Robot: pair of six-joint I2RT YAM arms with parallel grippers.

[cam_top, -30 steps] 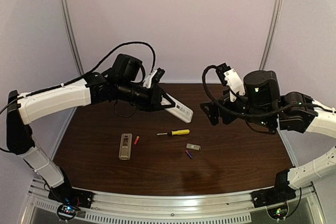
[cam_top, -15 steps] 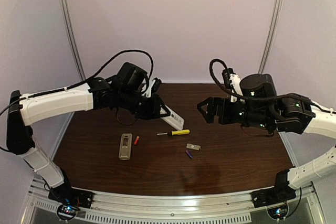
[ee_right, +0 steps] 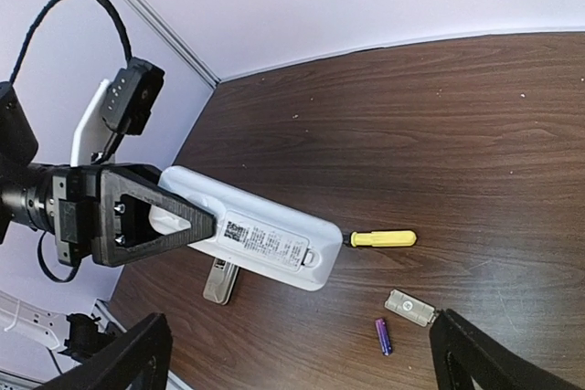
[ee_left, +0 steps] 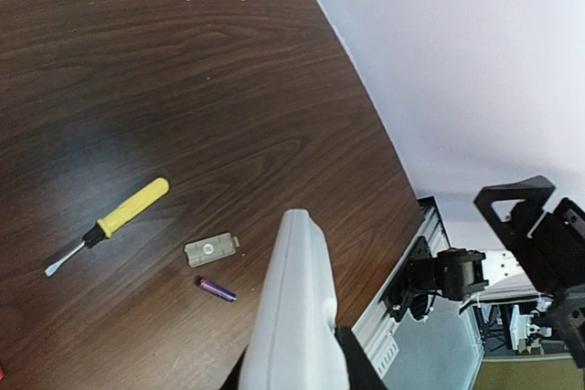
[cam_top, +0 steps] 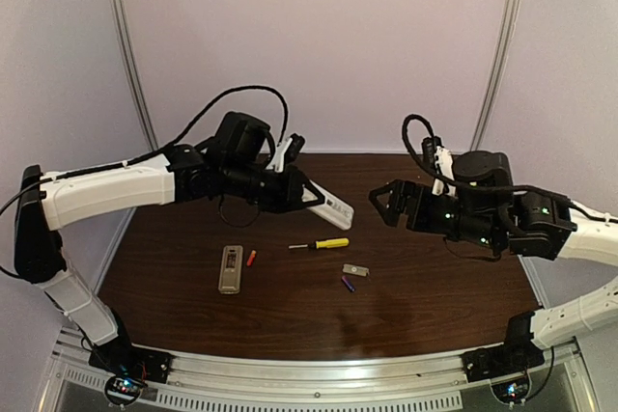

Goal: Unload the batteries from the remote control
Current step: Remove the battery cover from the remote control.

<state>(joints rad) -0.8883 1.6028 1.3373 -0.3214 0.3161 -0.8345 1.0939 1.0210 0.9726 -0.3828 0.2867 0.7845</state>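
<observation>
Left end effector [cam_top: 297,190] pinches white remote [cam_top: 328,204] midair. Right end effector [cam_top: 384,202] is spread wide near its free end; should square up before closing.

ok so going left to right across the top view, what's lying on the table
grey remote → red battery → yellow-handled screwdriver → grey cover plate
</observation>
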